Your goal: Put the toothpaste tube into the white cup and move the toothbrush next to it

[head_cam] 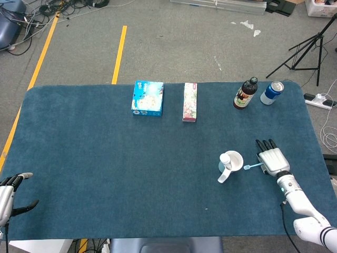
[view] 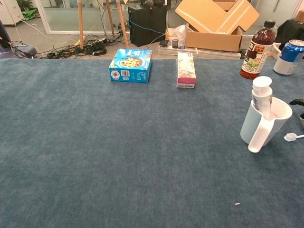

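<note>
The toothpaste tube [view: 261, 96] is seen standing in the white cup [view: 271, 124]. The toothbrush [head_cam: 253, 166] lies between cup and right hand [head_cam: 273, 158], its handle by the thumb; any grip cannot be told. Judged remaining: release.

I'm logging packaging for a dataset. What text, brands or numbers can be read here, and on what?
None is legible.
Blue box: picture and barcode, print too small.
Floral carton: print blurred.
Dark bottle: label blurred.
Blue can: white markings unreadable.
White cup and toothpaste tube: no readable text.
</note>
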Robot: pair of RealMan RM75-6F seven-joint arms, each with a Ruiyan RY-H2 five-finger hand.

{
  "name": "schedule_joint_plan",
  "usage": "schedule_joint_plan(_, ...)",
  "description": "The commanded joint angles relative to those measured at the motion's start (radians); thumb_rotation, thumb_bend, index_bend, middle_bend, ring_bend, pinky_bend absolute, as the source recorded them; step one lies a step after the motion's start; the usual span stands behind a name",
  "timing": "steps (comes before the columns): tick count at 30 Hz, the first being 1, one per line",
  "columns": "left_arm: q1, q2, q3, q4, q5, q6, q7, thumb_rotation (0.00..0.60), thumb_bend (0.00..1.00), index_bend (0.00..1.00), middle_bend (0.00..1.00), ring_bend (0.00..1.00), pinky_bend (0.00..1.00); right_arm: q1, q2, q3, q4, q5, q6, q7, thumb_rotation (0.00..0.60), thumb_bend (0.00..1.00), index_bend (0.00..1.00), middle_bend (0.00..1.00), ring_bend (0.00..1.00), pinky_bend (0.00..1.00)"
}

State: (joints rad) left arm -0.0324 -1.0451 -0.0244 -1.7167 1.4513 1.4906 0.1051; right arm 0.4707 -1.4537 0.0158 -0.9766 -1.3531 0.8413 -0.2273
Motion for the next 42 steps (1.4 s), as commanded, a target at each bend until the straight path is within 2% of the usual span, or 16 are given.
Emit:
schedule_joint_plan(1, 0.000, 0.000, 0.000, 0.000, 0.000, 0.000, 0.000, 0.600, 0.10, 0.28, 0.34, 0.35, 0.45, 0.000, 0.000, -0.001, -0.001, 0.000, 0.001, -0.001, 0.600, 0.34, 0.52, 0.00, 0.00, 0.00)
schedule_joint_plan(17, -0.001, 0.001, 0.000, 0.000, 0.000, -0.001, -0.001, 0.600, 0.10, 0.28, 0.34, 0.35, 0.45, 0.000, -0.006, -0.008, 0.002, 0.003, -0.005, -0.006, 0.600, 0.34, 0.52, 0.00, 0.00, 0.00)
schedule_joint_plan(25, 0.000, 0.000, 0.000, -0.001, 0.001, -0.001, -0.001, 0.600, 0.10, 0.28, 0.34, 0.35, 0.45, -0.004, -0.008, -0.010, 0.003, -0.006, 0.012, 0.014, 0.600, 0.35, 0.57, 0.00, 0.00, 0.00)
schedule_joint_plan(42, -0.002, 0.001, 0.002, -0.002, 0.001, -0.005, 0.000, 0.600, 0.10, 0.28, 0.34, 0.35, 0.45, -0.043, 0.088, 0.000, -0.122, -0.036, 0.130, 0.074, 0.600, 0.35, 0.59, 0.00, 0.00, 0.00)
